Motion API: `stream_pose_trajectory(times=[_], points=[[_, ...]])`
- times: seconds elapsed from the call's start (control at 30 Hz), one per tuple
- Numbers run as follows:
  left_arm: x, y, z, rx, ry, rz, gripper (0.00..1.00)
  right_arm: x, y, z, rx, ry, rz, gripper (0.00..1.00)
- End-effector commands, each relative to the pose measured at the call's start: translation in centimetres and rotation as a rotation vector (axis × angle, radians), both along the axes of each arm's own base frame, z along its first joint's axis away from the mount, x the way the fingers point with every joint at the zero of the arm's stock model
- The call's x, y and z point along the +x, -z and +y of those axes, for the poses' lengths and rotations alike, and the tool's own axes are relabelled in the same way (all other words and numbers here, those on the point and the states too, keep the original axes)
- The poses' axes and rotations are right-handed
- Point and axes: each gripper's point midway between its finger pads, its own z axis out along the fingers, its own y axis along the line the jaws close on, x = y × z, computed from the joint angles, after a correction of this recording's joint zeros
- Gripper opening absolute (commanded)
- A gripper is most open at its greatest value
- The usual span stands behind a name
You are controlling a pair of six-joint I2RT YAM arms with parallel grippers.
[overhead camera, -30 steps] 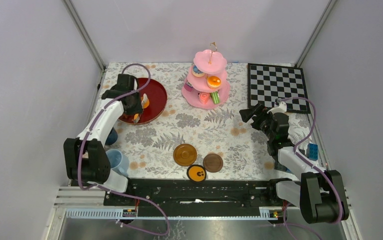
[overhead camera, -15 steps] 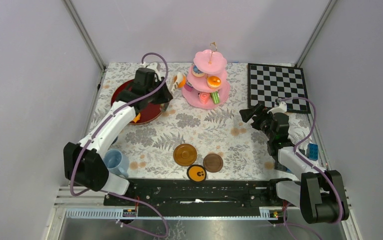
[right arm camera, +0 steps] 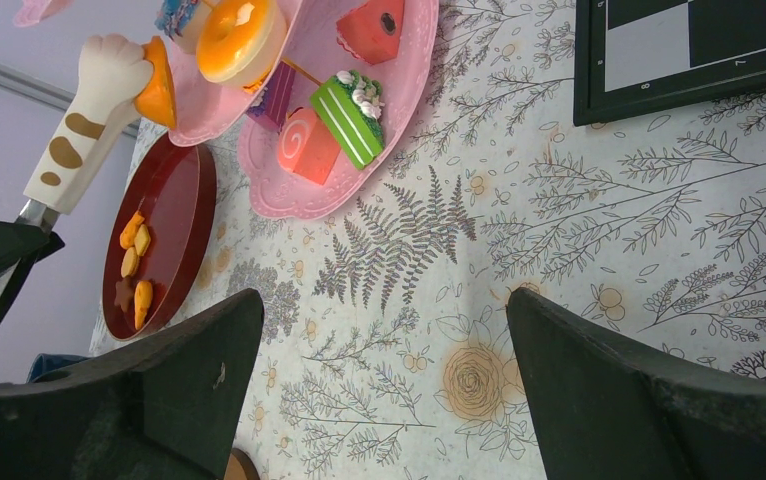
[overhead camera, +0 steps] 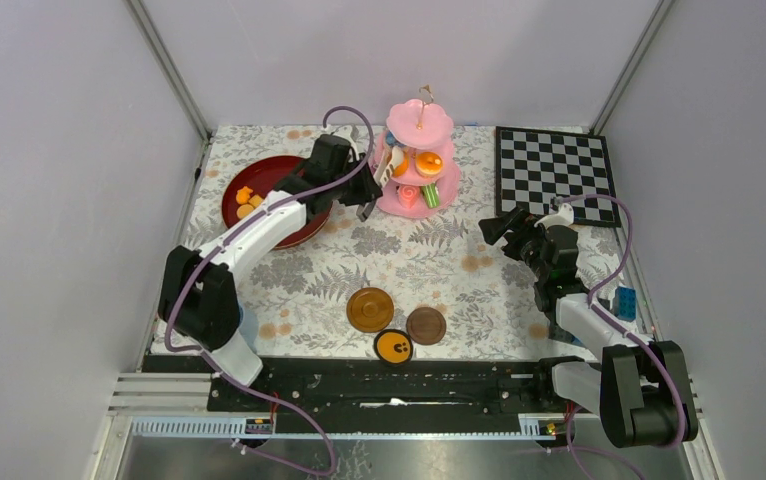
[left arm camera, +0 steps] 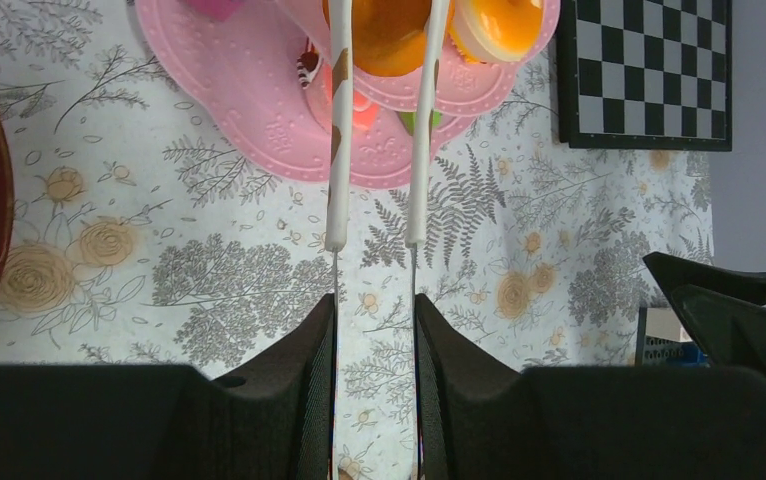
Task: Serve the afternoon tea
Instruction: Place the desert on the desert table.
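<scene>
The pink three-tier cake stand [overhead camera: 414, 195] stands at the back centre, with several small pastries on its tiers. My left gripper [overhead camera: 364, 185] is shut on white cat-paw tongs [left arm camera: 337, 150], and the tongs pinch an orange pastry [left arm camera: 384, 40] right at the stand's middle tier. The right wrist view shows the tongs [right arm camera: 89, 100] and the pastry [right arm camera: 157, 85] touching that tier's edge. My right gripper [overhead camera: 494, 228] is open and empty, low over the tablecloth right of the stand. Two brown saucers [overhead camera: 370, 309] and a yellow-orange one with a black rim lie near the front centre.
A red round tray [overhead camera: 299, 225] with a few orange biscuits [overhead camera: 246, 200] sits left of the stand. The black-and-white chessboard [overhead camera: 554, 170] lies at the back right. A blue block [overhead camera: 626, 300] sits by the right arm. Grey walls close in the table.
My left arm has swung right from the red tray to the cake stand, carrying the orange pastry in the tongs. The right arm has not moved.
</scene>
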Motion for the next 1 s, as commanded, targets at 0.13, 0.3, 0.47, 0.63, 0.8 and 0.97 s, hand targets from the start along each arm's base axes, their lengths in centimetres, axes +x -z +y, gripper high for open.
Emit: stream_pose_trajectory(times=[0.13, 0.3, 0.47, 0.63, 0.8, 0.97], points=[[2.5, -4.3, -2.4, -0.088, 0.014, -0.126, 0.21, 0.1, -1.1, -0.1, 0.005, -0.002, -0.046, 0.98], [3.0, -3.7, -2.9, -0.085, 0.017, -0.113, 0.29, 0.1, -1.2, 0.0, 0.007, -0.003, -0.048, 0.98], [2.9, -3.7, -2.9, -0.072, 0.024, -0.116, 0.37, 0.1, -1.1, 0.0, 0.008, -0.005, -0.047, 0.98], [2.8, -3.5, -2.3, -0.041, 0.018, -0.113, 0.43, 0.2, -1.2, 0.1, 0.012, -0.010, -0.049, 0.98], [2.8, -3.9, -2.2, -0.036, 0.015, -0.121, 0.43, 0.1, -1.1, 0.1, 0.012, -0.009, -0.046, 0.98], [2.8, -4.4, -1.8, -0.018, 0.008, -0.132, 0.46, 0.2, -1.1, 0.1, 0.012, -0.008, -0.045, 0.98]])
